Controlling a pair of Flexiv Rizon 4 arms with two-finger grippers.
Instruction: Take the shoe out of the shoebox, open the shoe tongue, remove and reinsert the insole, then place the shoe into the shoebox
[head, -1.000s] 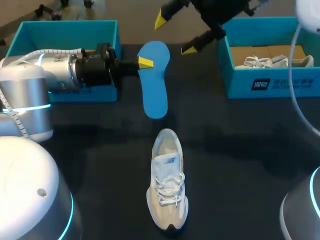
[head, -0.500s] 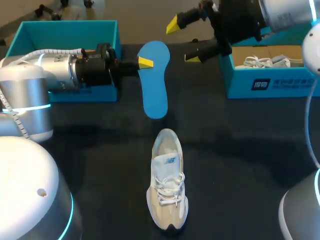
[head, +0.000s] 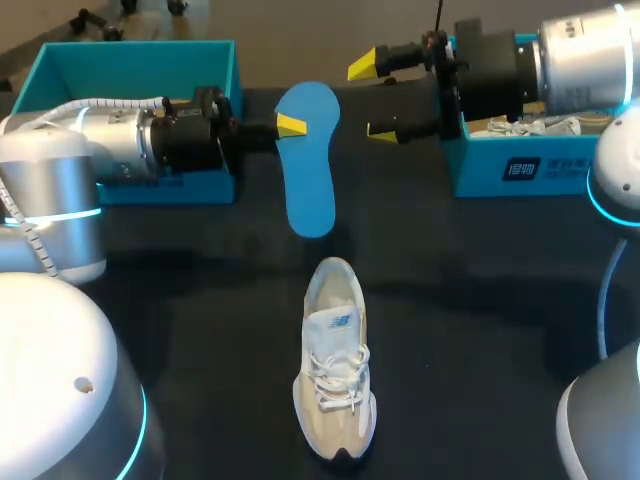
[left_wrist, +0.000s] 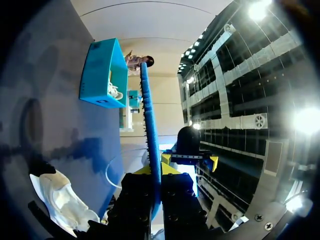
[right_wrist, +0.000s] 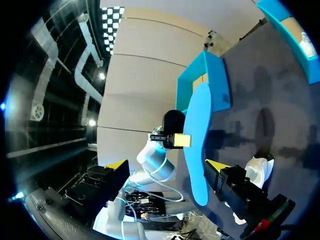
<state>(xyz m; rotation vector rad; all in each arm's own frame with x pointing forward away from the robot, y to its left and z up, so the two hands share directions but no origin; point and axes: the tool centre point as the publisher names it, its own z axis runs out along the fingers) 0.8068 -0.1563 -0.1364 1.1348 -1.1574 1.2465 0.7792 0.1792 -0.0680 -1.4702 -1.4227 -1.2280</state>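
My left gripper (head: 291, 125) is shut on the edge of a blue insole (head: 310, 190), which hangs above the dark table between the two boxes. In the left wrist view the insole (left_wrist: 150, 125) stands edge-on between the fingers of that gripper (left_wrist: 156, 176). My right gripper (head: 372, 98) is wide open just right of the insole's far end, not touching it. From the right wrist view, the insole (right_wrist: 197, 150) is ahead, between the spread tips of the gripper (right_wrist: 164, 164). A white and beige shoe (head: 335, 375) lies on the table at the near middle.
A teal shoebox (head: 130, 62) stands at the back left, behind my left arm. A second teal shoebox (head: 540, 170) at the back right holds another pale shoe (head: 525, 125), partly hidden by my right arm. The dark table (head: 480, 300) spreads around the shoe.
My right arm has swung down and to the right, bringing its open gripper level beside the insole's far end. The left arm, the insole and the shoe have stayed put.
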